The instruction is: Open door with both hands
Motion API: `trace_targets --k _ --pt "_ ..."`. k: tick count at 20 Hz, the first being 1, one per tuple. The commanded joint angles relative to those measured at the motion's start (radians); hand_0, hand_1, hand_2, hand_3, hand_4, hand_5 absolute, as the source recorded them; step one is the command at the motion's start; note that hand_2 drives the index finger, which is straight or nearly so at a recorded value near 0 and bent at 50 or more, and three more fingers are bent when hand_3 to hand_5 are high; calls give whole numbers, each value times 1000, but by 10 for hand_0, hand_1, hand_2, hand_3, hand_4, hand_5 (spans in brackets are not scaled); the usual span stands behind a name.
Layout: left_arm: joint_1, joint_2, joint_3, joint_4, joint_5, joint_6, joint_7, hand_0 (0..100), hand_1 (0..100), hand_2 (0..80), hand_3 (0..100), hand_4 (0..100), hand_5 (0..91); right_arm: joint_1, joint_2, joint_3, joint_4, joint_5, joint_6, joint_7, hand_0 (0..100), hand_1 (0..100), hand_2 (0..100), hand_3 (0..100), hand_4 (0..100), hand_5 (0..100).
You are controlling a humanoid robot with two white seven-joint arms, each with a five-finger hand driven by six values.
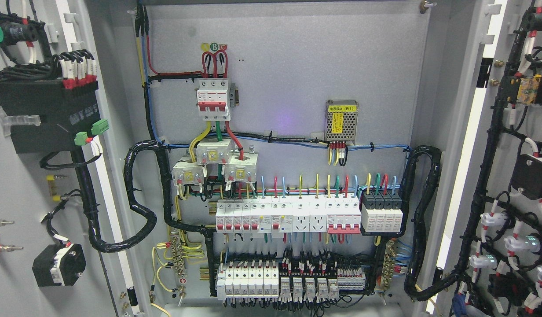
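Neither hand nor arm appears in the head view, so hand state cannot be told and no position can be given relative to a hand. Both cabinet doors stand swung wide: left door [29,176] along the left edge, right door [517,176] along the right edge, inner faces toward the camera. Left door carries a black module [46,114] with green connectors and a black cable loom [95,211]. Right door carries black wiring and several white indicator backs [493,219]. Between the doors, the grey back panel [297,66] is exposed: a 3-pole breaker with red levers [214,99] at upper centre, a small mesh-cased power supply [341,121] to its right, 2 rows of breakers [288,215] and terminals lower down.
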Motion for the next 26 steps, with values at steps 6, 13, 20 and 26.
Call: trace_targets --k 6,13,20,26 --pt "8 24 111 43 59 -468 1 0 0 0 0 43 0 34 -41 -75 17 -65 1 3 0 0 0 0 0 0" --pt "8 36 156 65 100 -462 1 0 0 0 0 43 0 50 -56 -104 31 -77 -1 46 0 0 0 0 0 0" --pt "-8 39 174 94 117 -415 1 0 0 0 0 43 0 57 -81 -127 57 -80 -1 53 0 0 0 0 0 0" --pt "-44 74 191 112 160 -365 1 0 0 0 0 43 0 57 -96 -156 71 -134 -1 90 0 0 0 0 0 0"
